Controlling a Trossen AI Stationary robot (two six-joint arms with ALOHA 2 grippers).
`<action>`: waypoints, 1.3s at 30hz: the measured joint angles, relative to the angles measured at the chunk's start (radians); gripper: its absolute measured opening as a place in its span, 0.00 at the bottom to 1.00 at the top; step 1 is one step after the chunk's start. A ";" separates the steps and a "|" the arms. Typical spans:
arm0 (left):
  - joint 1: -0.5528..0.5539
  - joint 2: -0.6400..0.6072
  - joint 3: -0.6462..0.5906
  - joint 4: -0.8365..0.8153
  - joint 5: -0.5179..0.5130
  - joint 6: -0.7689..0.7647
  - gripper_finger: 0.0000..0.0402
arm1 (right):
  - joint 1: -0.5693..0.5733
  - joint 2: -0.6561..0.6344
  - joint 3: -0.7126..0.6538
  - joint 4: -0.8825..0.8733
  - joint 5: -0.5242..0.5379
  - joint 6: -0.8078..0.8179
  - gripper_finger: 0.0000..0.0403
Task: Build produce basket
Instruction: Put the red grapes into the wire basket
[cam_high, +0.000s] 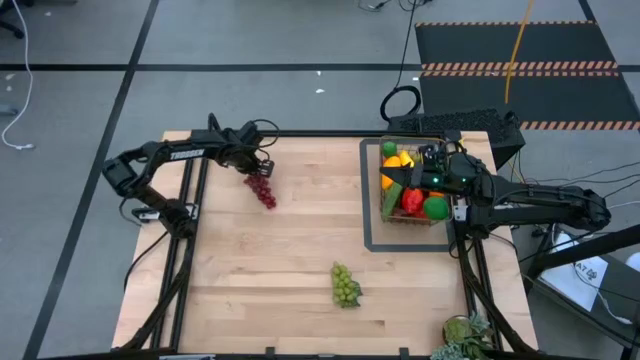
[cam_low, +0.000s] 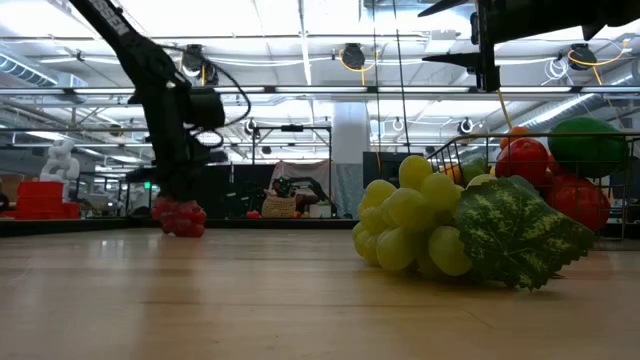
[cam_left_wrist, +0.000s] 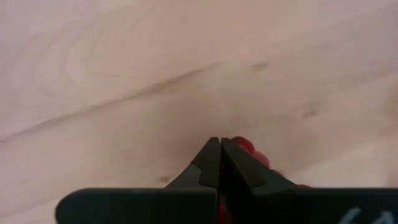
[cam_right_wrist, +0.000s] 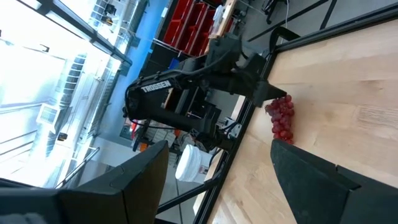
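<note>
Basket (cam_high: 443, 221) status: the wire-mesh basket sits on the dark tray frame (cam_high: 370, 236) at the far right of the desk (cam_high: 260, 260), already holding several pieces, among them a red one (cam_high: 412, 199), a green one (cam_high: 435, 207), yellow and orange. Judged partly filled.

Outstanding: two grape bunches lie on bare desk. Red grapes (cam_high: 262, 189) are left of centre; green grapes (cam_high: 345, 285), with a mottled leaf (cam_low: 520, 230), are near centre. More leafy produce (cam_high: 465, 335) shows at the near right corner, kind not determinable.

Left gripper (cam_high: 262, 168) is down at the red grapes. In the left wrist view its jaws are pressed together, red berries (cam_left_wrist: 245, 148) just beyond the tips. Whether a stem is pinched between them cannot be told. In the low view the bunch (cam_low: 180, 217) looks to be at desk level.

Right gripper (cam_high: 432, 180) hangs over the basket, jaws spread, nothing between them.

Writing: "TROSSEN" reads on the left arm (cam_right_wrist: 155, 87) in the right wrist view; no other legible labels.
</note>
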 joint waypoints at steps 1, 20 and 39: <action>-0.010 -0.016 0.006 0.003 0.004 -0.005 0.01 | 0.000 0.000 0.000 0.000 0.001 0.000 0.68; -0.209 -0.318 0.111 -0.003 0.009 -0.114 0.00 | -0.002 0.002 0.000 0.000 0.093 -0.047 0.68; -0.244 -0.420 0.096 0.440 0.172 -0.547 0.00 | 0.000 0.002 0.000 0.000 0.100 -0.087 0.68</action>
